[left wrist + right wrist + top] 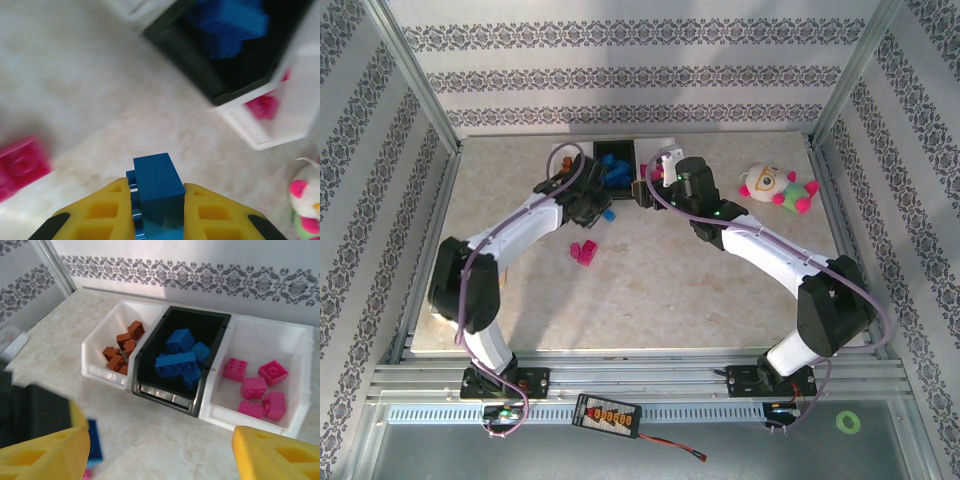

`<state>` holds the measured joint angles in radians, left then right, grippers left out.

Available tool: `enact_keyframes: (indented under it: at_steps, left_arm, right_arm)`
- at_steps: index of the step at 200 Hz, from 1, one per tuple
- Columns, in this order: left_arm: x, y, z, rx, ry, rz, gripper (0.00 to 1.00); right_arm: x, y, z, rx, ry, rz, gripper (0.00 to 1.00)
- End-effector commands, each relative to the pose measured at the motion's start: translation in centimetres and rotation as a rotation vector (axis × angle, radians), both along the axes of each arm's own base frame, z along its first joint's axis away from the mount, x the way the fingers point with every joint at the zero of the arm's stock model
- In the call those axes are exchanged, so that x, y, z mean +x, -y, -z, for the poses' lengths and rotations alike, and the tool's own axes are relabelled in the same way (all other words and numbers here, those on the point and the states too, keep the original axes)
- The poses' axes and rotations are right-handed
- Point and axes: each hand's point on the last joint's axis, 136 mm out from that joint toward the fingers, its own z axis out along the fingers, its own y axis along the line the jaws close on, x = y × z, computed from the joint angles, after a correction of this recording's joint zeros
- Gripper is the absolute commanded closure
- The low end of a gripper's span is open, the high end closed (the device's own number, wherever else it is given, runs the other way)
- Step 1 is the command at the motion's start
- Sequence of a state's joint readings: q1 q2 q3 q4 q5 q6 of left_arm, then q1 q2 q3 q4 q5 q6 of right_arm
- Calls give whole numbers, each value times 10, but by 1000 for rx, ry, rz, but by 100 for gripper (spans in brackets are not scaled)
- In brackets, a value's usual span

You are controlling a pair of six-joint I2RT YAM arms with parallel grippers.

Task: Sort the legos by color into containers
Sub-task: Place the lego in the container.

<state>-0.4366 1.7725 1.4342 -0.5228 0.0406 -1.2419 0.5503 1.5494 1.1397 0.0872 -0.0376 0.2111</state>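
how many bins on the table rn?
3, side by side: left white bin holding brown bricks, middle black bin holding blue bricks, right white bin holding pink bricks. None seem hidden.

Overhead camera looks down on the table [670,290]; the right wrist camera faces the containers [162,393], the left one catches only part of them.

The setting is appearing as a robotics lab test cell. Aluminium posts [420,85] are framing patterned wall panels [620,85] around a table [660,300]. The left arm [520,230] and right arm [770,255] are sitting bolted to a slotted rail [640,378] at the near edge, trailing purple cables [470,290].
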Motion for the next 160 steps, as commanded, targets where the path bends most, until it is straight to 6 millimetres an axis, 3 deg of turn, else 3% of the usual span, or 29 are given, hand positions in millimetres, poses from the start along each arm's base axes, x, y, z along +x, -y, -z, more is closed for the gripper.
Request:
enact_keyframes:
  at_steps: [1,46,89,138,160]
  left_arm:
    - [45,-5,-16,65,78,22,87]
    - [118,-15,-29,137,164,-14,88]
    - [172,-21,-16,173,216,-10,88]
    - [205,-15,-3,163,259,23,87]
    - [210,-8,-12,134,292,45,69]
  right_arm:
    - [-1,16,-13,16,31,51,25]
    - [-11,30,-12,24,20,80,25]
    - [-20,37,-2,37,-11,99,25]
    - [-22,37,2,37,-26,96,25]
    - [-22,33,5,37,-35,74,25]
